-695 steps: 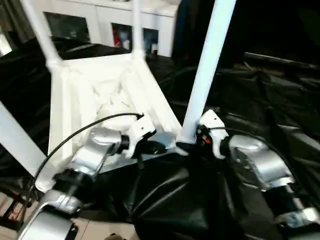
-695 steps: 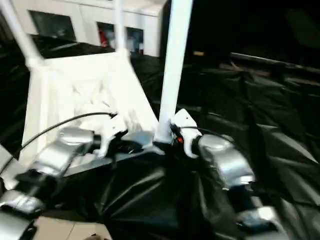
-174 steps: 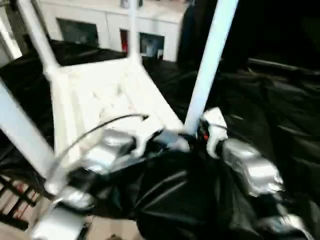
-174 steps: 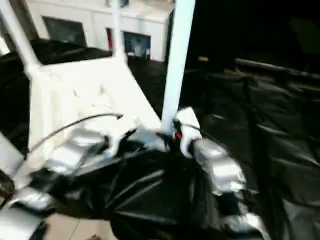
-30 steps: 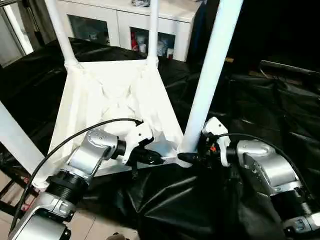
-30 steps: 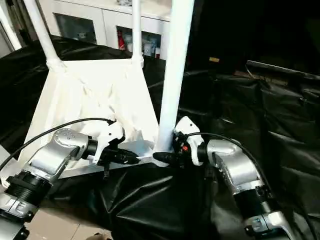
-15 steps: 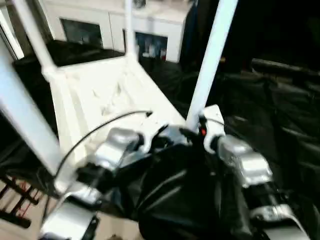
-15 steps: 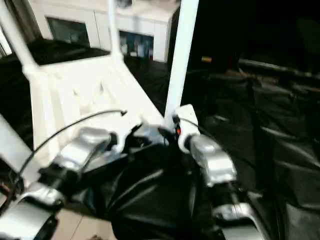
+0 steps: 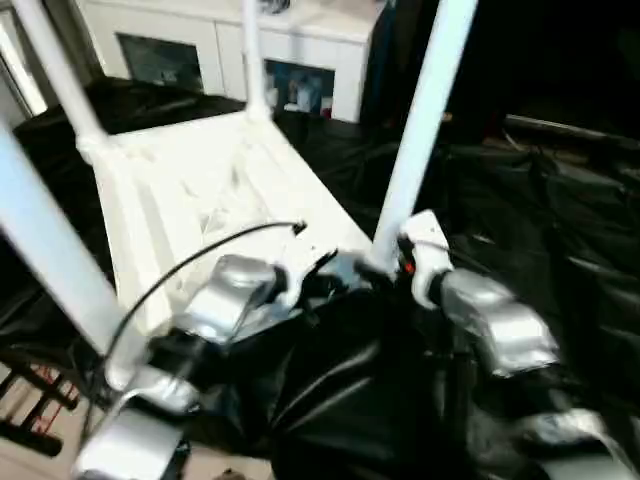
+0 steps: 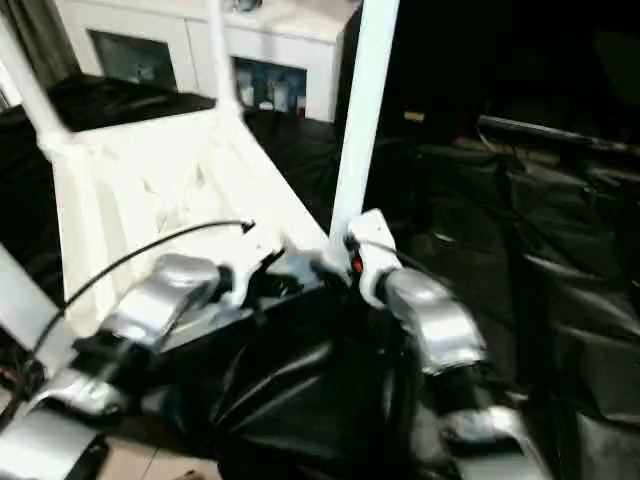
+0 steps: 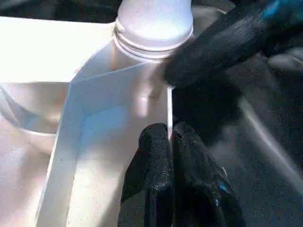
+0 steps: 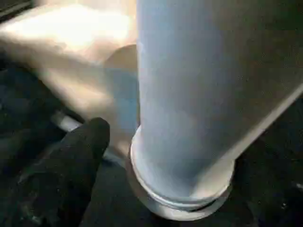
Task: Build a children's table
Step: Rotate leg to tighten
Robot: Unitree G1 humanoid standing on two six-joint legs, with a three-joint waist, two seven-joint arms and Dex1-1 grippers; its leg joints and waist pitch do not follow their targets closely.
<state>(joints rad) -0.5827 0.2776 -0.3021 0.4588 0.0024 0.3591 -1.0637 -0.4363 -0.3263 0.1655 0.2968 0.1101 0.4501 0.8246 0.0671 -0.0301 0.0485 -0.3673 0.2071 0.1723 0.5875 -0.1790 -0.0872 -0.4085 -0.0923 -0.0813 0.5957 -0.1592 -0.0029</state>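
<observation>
The left gripper (image 11: 169, 156), two black rubbery fingers pinched tight, clamps the thin rim wall of the upside-down white plastic children's table (image 9: 200, 190), just short of the round corner socket (image 11: 152, 35). At that same corner the right gripper (image 12: 71, 156) sits beside the collar of the near smooth white tapered tube leg (image 12: 199, 94); one black finger (image 12: 78, 146) lies alongside the leg, and how far this gripper stands apart I cannot tell. The table's ribbed underside faces up on crinkled black plastic sheeting (image 10: 520, 250), legs rising, glossy white cabinets (image 9: 230, 50) behind.
</observation>
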